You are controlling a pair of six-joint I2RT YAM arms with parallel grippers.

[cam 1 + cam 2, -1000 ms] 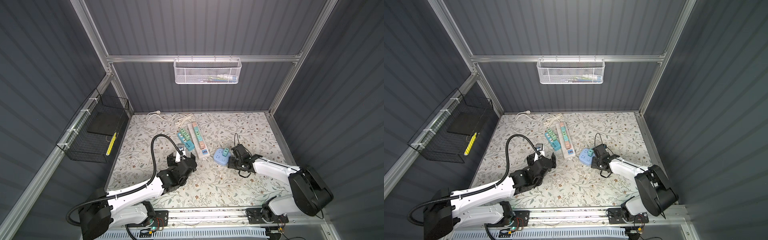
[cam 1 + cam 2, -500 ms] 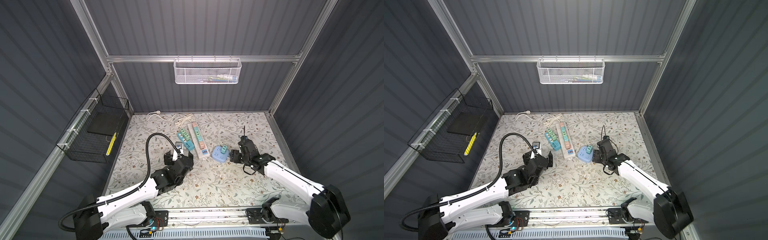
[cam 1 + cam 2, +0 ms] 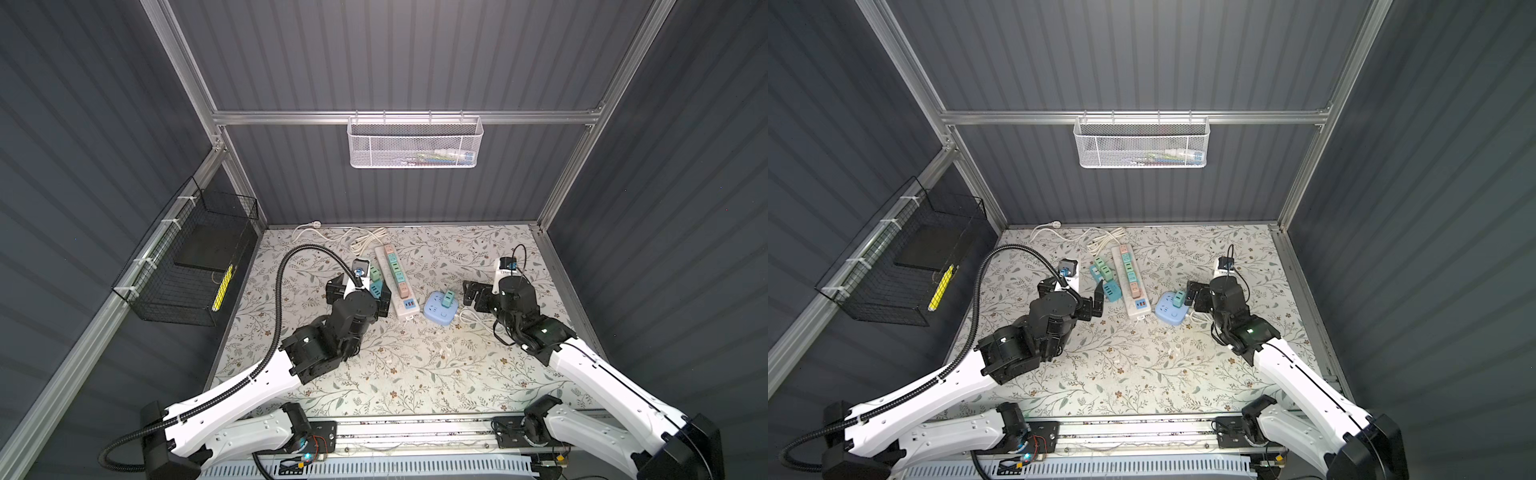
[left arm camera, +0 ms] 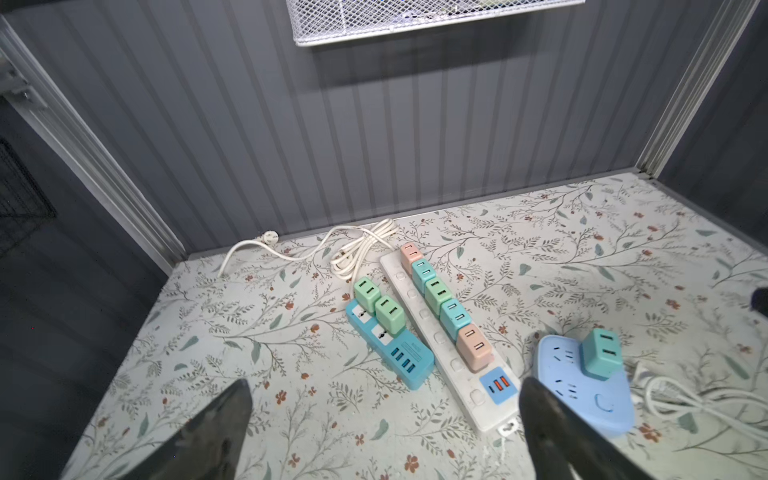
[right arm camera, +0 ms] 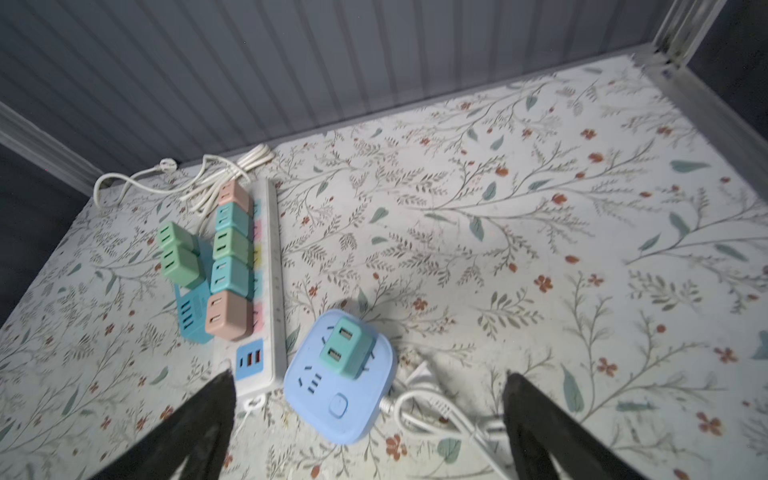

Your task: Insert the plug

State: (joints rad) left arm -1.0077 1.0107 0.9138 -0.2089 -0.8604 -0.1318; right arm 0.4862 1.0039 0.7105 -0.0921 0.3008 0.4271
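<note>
1. Nearest in, the left gripper (image 4: 384, 386) is spread wide with nothing between its fingers, hovering over the floral mat.
2. The right gripper (image 5: 370, 376) is released too, its fingers wide apart and holding nothing, just short of the socket (image 5: 365, 411).
3. And there's the plug (image 5: 347, 347): teal, two USB slots up, standing on the pale blue socket's top face, clear of both grippers. How deep it sits can't be told.
4. The right wrist view shows the socket's round button and its white lead (image 5: 432, 411) trailing off.
5. Next out is the white strip (image 4: 419, 311), with five plugs in a row: pink, teal, green, teal, pink. A blue panel with orange ports sits at its near end. The left wrist view shows its row of buttons.
6. Beside it is the blue strip (image 4: 399, 357), carrying two green plugs (image 4: 388, 313). Its small print is too fine to read.
7. A coiled cord (image 4: 361, 245) lies at the back wall.
8. The top views catch the black basket (image 3: 195, 266). The white basket (image 3: 415, 143) hangs high at the back.
</note>
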